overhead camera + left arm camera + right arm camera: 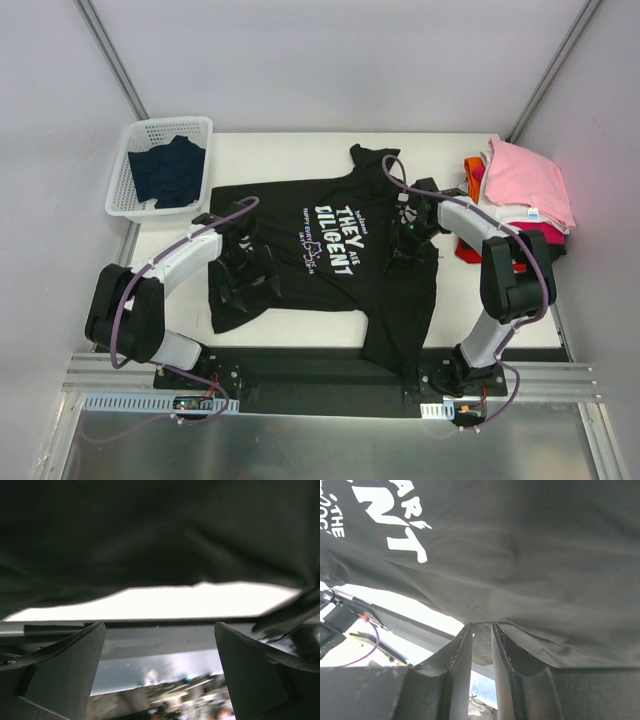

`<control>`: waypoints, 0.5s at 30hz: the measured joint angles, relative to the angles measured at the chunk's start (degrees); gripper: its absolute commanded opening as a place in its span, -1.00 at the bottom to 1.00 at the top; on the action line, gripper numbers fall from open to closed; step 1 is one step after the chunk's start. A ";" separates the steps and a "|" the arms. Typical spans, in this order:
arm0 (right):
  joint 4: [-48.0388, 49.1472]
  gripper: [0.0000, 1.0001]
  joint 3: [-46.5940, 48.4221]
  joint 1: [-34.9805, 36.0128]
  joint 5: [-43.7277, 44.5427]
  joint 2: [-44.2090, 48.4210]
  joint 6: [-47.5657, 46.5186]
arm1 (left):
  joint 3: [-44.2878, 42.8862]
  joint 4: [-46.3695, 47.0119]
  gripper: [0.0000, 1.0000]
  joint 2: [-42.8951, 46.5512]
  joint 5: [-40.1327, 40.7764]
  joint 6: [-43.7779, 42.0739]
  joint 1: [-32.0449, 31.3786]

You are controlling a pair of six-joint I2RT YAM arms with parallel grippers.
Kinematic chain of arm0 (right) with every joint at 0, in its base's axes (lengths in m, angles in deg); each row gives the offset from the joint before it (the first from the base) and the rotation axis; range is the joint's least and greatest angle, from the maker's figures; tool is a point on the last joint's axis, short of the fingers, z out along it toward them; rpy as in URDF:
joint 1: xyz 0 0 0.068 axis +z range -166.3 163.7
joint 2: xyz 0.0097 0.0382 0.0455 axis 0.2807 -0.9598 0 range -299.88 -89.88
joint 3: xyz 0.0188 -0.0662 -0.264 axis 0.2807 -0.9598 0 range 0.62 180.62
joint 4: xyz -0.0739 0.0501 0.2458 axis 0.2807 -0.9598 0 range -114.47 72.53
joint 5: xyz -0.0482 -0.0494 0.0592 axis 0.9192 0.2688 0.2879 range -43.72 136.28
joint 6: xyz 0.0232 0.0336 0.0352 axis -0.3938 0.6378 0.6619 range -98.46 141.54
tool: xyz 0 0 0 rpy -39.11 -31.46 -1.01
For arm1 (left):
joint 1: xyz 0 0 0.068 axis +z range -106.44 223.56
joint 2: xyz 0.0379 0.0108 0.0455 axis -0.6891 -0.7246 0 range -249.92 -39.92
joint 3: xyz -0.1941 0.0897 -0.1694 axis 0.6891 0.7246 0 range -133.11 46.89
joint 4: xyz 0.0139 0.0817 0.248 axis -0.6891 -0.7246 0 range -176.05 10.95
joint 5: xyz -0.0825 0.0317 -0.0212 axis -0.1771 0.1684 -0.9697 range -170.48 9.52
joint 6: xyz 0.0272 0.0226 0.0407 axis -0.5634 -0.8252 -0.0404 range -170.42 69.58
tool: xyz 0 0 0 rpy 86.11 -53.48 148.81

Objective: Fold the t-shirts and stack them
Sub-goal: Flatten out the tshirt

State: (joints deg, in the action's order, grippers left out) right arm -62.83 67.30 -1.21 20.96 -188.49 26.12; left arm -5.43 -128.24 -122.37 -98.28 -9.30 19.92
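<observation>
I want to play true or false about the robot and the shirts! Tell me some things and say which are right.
1. The black t-shirt has white words on it. True.
2. The basket has nothing in it. False: a dark navy cloth lies inside.
3. The left gripper is open wide. True.
4. The pink t-shirt is at the bottom of the pile. False: it lies on top, at the right side of the table.
5. The right gripper is closing above the black t-shirt. True: its fingers are nearly together above the cloth.
</observation>
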 measured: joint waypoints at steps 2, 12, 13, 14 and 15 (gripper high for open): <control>0.11 -0.51 0.94 1.62 -0.24 -1.44 0.55 | 0.79 0.76 0.83 0.02 0.50 -0.22 4.57; 0.11 -0.89 4.09 2.47 0.02 -5.55 1.36 | 1.22 0.66 0.47 -1.62 3.45 -3.41 10.95; 0.11 -0.90 4.48 2.49 0.00 -6.23 1.49 | 1.66 0.79 0.44 -1.57 3.39 -3.43 10.95; 0.22 -0.89 4.76 2.54 -0.02 -6.88 1.60 | 2.27 0.85 0.38 -1.46 3.34 -3.39 10.95; 0.15 -0.89 5.53 2.62 -0.11 -8.00 1.84 | 2.97 0.85 0.27 -1.33 3.34 -3.32 10.93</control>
State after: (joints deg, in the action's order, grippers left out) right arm -62.68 72.83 1.41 20.85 -196.49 27.96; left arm -2.45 -127.38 -123.71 -94.94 -12.62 30.85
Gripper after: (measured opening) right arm 0.054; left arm 0.731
